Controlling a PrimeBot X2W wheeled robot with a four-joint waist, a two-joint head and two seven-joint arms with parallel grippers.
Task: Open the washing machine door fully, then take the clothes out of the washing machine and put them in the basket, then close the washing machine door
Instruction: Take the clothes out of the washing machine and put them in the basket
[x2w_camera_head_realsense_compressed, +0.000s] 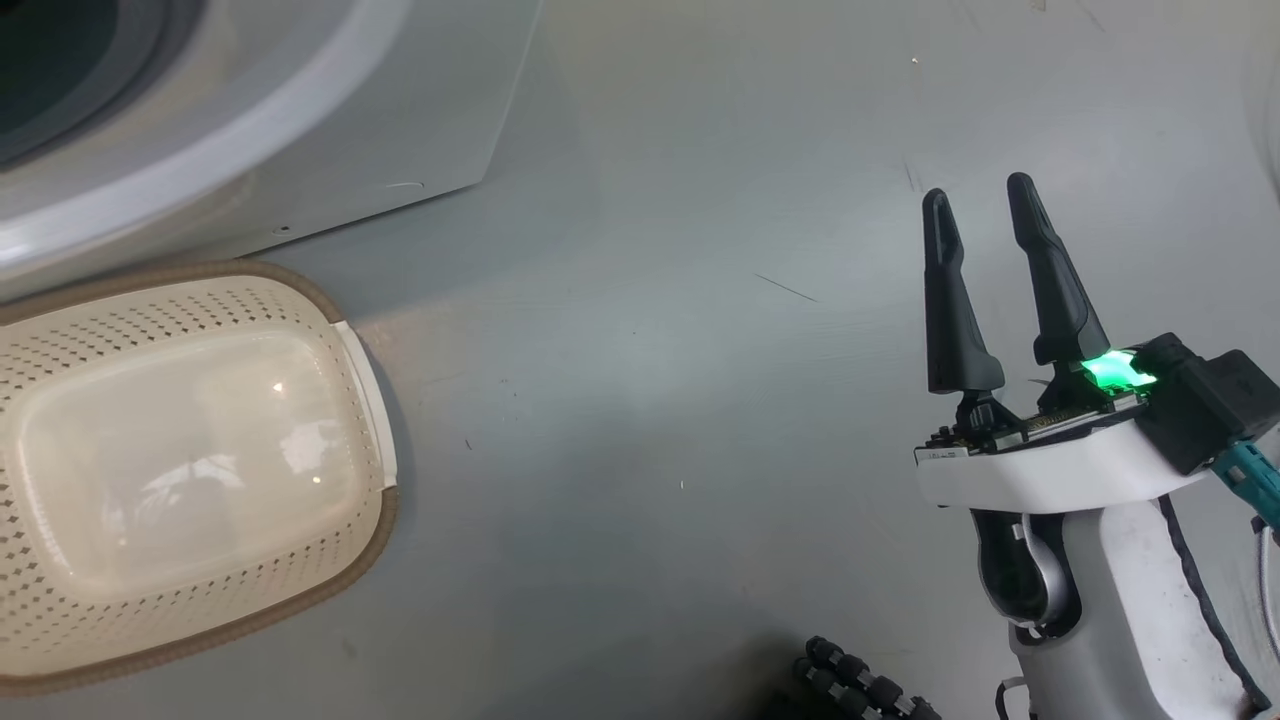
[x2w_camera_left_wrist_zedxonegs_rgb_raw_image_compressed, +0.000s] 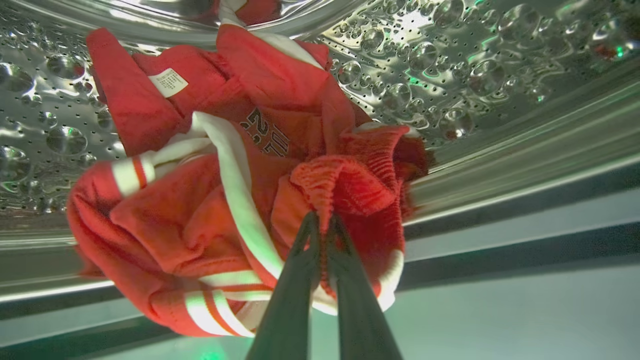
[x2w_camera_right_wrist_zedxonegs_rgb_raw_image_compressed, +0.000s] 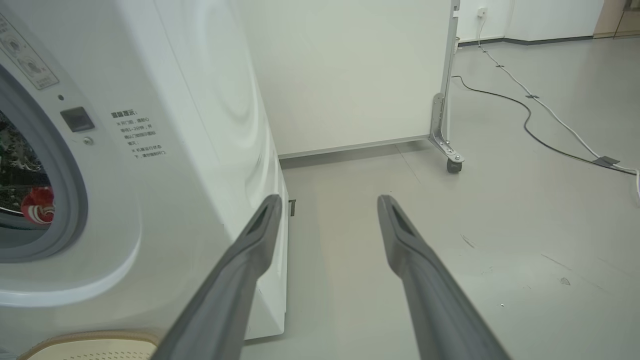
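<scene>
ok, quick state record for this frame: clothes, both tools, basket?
clothes: red bundle with white stripes, in the drum
left tool: shut on a fold of the clothes
right tool: open, holding nothing, over the floor
basket: beside the washing machine, no clothes in the part in view

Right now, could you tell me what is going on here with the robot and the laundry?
The robot is unloading the washing machine. Its left claw is shut on a fold of the red clothes inside the steel drum. The right claw hangs open over the floor beside the machine, holding nothing. The basket sits on the floor in front of the machine, with no clothes in the part that shows.
</scene>
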